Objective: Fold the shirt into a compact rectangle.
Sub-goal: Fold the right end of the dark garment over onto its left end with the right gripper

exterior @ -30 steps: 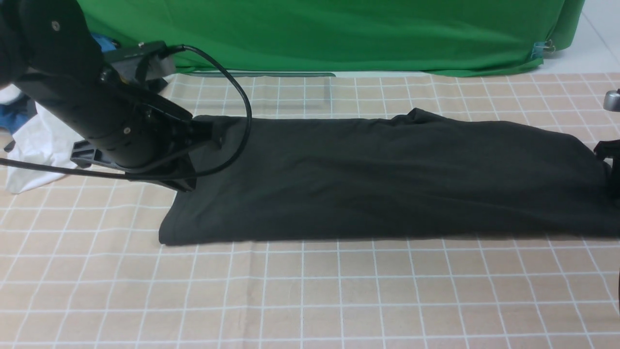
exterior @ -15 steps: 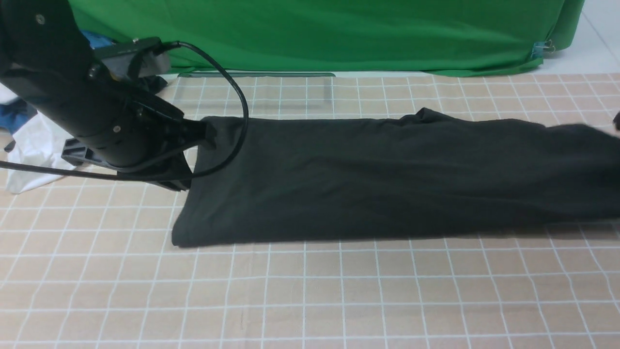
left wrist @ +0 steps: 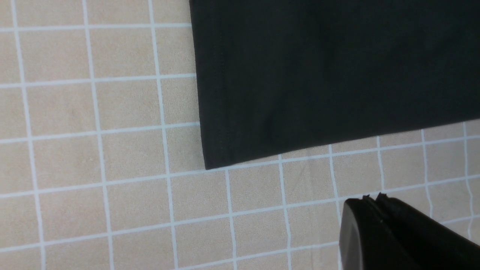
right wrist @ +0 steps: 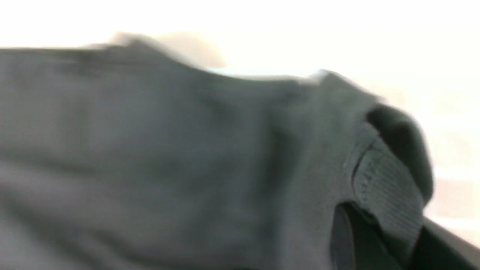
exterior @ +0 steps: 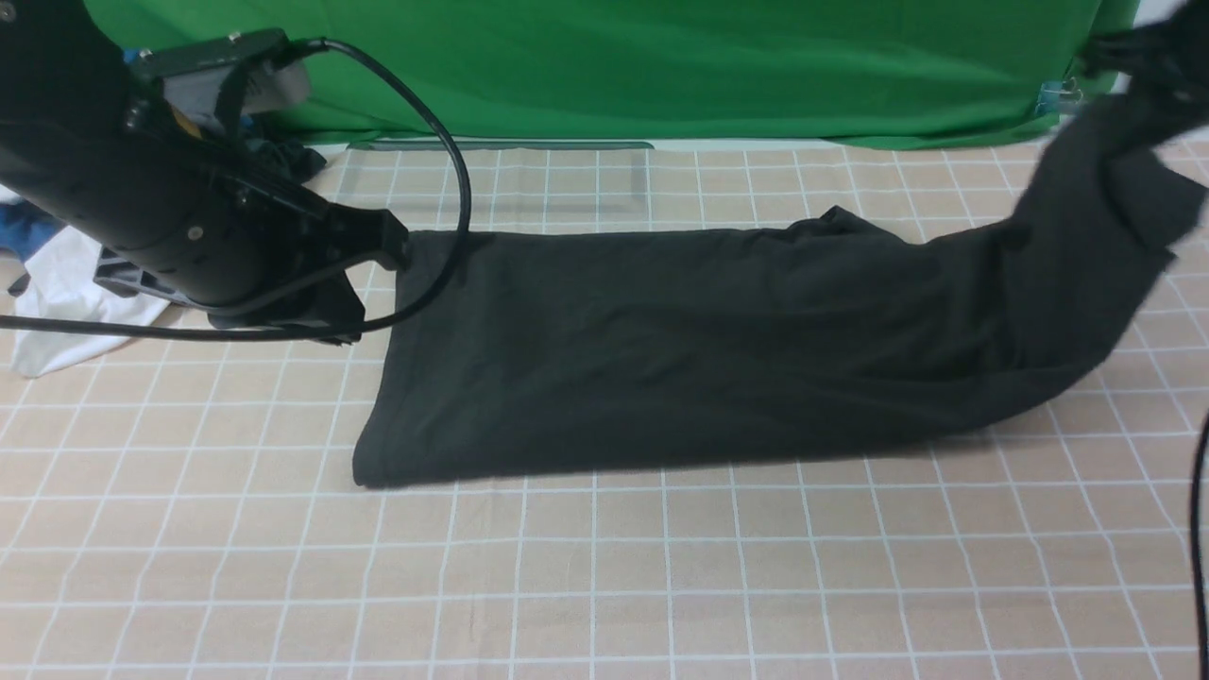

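The right claw (exterior: 1138, 76) is clamped on the raised collar end of the black T-shirt (exterior: 680, 349); the rest slopes down from it onto the table (exterior: 604, 567). The left claw (exterior: 395, 247) is pressed together, empty, the T-shirt's hem just beside it.

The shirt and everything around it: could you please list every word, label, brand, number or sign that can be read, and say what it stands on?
There is no readable text in any view.
Shirt: plain black on every part that shows, with no print or label visible. The right wrist view of it is blurred.
Checked tablecloth: white grid lines only.
Green backdrop: no writing.
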Motion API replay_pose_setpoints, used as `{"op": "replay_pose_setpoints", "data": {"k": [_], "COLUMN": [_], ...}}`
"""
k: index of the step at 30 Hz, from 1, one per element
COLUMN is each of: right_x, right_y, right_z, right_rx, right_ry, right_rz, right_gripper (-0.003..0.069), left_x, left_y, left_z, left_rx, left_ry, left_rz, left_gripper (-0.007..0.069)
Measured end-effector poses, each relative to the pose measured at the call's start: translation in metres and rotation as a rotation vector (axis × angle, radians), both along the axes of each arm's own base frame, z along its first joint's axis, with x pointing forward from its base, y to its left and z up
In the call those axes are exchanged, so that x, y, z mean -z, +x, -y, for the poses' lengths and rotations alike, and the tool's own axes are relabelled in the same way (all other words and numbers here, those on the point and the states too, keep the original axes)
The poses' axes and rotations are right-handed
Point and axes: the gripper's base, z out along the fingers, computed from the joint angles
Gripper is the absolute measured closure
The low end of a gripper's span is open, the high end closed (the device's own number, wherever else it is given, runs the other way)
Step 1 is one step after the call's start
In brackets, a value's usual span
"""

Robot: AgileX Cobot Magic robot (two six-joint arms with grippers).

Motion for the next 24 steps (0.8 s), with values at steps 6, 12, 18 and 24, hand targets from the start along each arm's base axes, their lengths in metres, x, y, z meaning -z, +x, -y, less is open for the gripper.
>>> {"op": "replay_pose_setpoints", "data": {"k": [6,12,18,24], "right_x": [-0.016,-0.019,0.006,0.033], "right_y": [-0.003,-0.011,-0.016,-0.02], "right_z": [-0.095,-0.165,-0.233,-0.27], "right_rx": [-0.139,-0.21,-0.263,-0.295], "right_ry": [0.143,0.299,0.442,0.47], "right_rz": [0.105,0.176,0.173,0.148], "right_gripper": [0.0526,0.0526,0.0526,0.0526], "left_x": [-0.001,-0.002,-0.006,-0.019], "left_y": [0.0,0.001,-0.002,-0.01], "left_z": [0.004,0.005,0.004,0.002], "left_rx": [-0.001,0.007,0.01,0.009], "left_ry": [-0.049,-0.064,-0.057,-0.063], "left_rz": [0.006,0.015,0.032,0.088], "left_gripper": [0.0612,0.0612,0.0612,0.0612]}}
